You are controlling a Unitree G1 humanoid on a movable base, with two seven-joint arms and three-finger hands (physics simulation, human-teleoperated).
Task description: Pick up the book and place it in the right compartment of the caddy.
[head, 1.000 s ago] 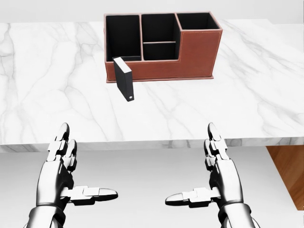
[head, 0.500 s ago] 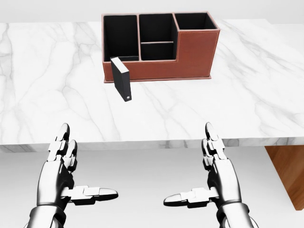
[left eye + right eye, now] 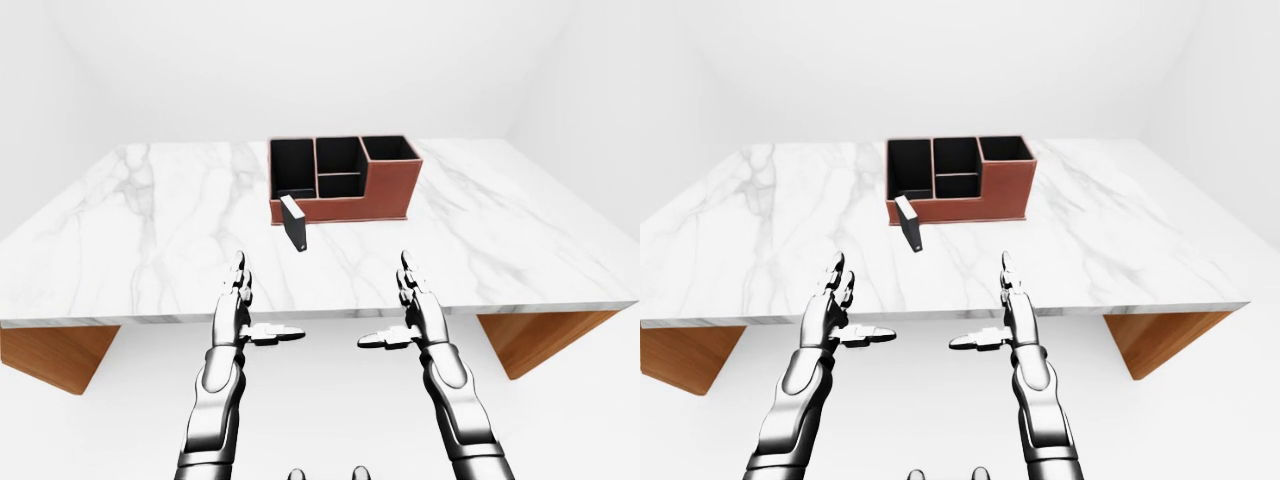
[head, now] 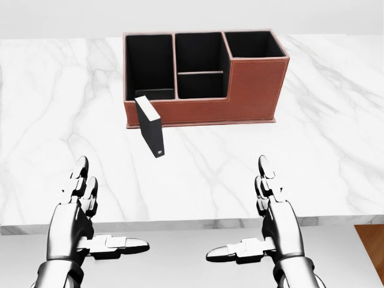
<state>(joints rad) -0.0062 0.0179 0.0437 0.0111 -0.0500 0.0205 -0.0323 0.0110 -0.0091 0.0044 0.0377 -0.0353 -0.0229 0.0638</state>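
Observation:
A small black book (image 4: 150,126) stands upright on the white marble table (image 4: 54,120), just below the lower left corner of the brown caddy (image 4: 252,90). The caddy has black compartments: a tall one at the left, two small ones in the middle and one at the right (image 4: 255,43). My left hand (image 4: 90,222) and right hand (image 4: 258,225) are both open and empty, held at the table's near edge, well below the book and apart from it.
The marble table rests on brown wooden supports (image 3: 45,350) at both ends. Pale walls and floor surround the table. Nothing else stands on the tabletop.
The whole picture has shifted down: the camera has moved closer to the table. The caddy and book look larger and lower in the head view. My hands now overlap the table's near edge.

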